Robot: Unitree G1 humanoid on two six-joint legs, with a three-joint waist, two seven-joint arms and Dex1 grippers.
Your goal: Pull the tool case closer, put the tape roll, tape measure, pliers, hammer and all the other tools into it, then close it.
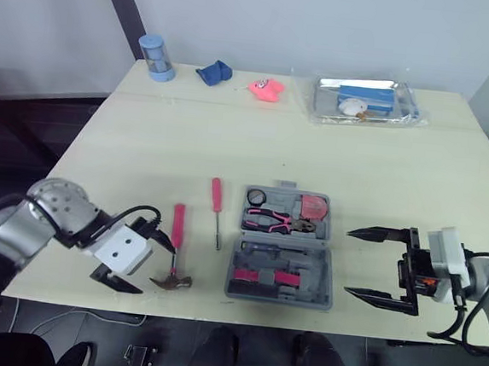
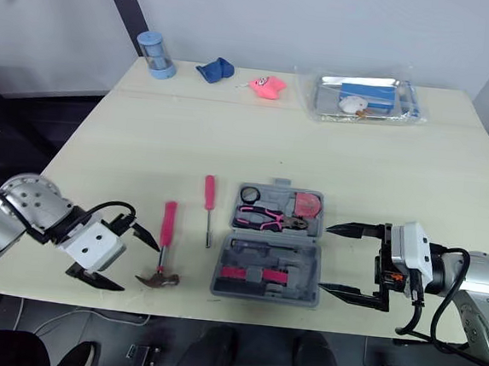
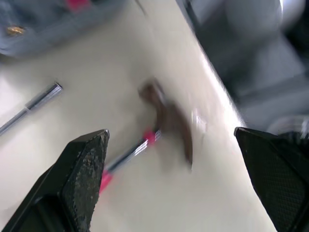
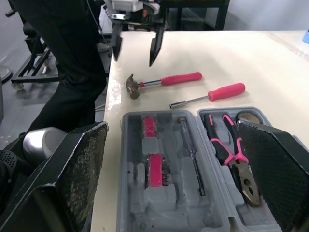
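Observation:
An open grey tool case (image 1: 332, 257) lies at the table's front centre. Its far half holds pink-handled pliers (image 1: 279, 223), a black tape roll (image 1: 256, 198) and a red tape measure (image 1: 314, 208). A pink-handled hammer (image 1: 176, 244) lies left of the case, head toward the front edge. A pink-handled screwdriver (image 1: 216, 204) lies between them. My left gripper (image 1: 146, 264) is open just left of the hammer head (image 3: 169, 123), which sits between its fingers' line without touching them. My right gripper (image 1: 348, 262) is open and empty, just right of the case and pointing at it.
Along the back edge stand a blue cup (image 1: 157, 57), a blue cloth (image 1: 213, 72), a pink object (image 1: 266, 87) and a clear-wrapped tray (image 1: 365, 101). The table's front edge (image 1: 217, 299) runs close under the hammer head, the case and both grippers.

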